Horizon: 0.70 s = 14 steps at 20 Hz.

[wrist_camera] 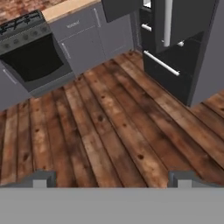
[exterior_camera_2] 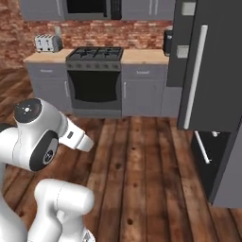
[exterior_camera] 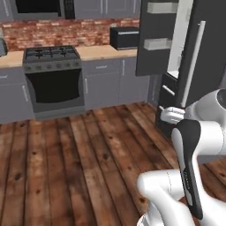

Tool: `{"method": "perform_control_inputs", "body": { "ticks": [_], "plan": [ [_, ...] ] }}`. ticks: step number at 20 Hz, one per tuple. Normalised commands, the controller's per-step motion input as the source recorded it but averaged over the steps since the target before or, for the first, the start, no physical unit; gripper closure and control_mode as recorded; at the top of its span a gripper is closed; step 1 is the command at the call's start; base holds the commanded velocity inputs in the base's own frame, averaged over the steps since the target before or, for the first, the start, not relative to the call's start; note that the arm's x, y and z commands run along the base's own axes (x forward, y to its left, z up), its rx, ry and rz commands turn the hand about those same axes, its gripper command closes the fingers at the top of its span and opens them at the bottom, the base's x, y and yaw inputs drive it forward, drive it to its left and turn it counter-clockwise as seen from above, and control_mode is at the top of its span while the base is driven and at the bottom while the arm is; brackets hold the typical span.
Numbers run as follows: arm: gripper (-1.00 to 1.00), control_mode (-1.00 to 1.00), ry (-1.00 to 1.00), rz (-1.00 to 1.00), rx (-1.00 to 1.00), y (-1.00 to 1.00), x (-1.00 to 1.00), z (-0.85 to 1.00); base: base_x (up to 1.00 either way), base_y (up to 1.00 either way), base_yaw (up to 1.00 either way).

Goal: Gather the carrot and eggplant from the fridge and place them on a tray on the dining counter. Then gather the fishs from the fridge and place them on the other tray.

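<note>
The fridge (exterior_camera: 204,57) stands at the right with both upper doors swung open. Its left door (exterior_camera: 154,39) carries pale shelf bins, and a strip of white interior shows between the doors. The dark lower drawers with bar handles (wrist_camera: 161,63) are shut. My gripper (wrist_camera: 112,179) hangs over the wooden floor, well short of the fridge and angled down toward it. Its fingertips (wrist_camera: 41,178) stand wide apart, open, with nothing between them. The carrot, eggplant, fishs, both trays and the dining counter are out of view.
A stove with a dark oven door (exterior_camera: 53,84) sits in the grey cabinet run along the brick back wall. A toaster (exterior_camera_2: 47,43) and a black appliance (exterior_camera: 124,37) rest on the wood counter. Bare plank floor (wrist_camera: 109,127) lies between me and the fridge.
</note>
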Motion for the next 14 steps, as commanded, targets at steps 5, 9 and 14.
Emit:
{"method": "perform_control_inputs", "body": {
  "ticks": [5, 9, 14],
  "plan": [
    [-1.0, 1.0, 0.0, 0.0, 0.0, 0.0, 0.0, 0.0, 0.79, 0.16, -0.29],
    [-1.0, 1.0, 0.0, 0.0, 0.0, 0.0, 0.0, 0.0, 0.74, 0.19, -0.31],
    [-1.0, 1.0, 0.0, 0.0, 0.0, 0.0, 0.0, 0.0, 0.69, 0.26, -0.32]
  ]
}}
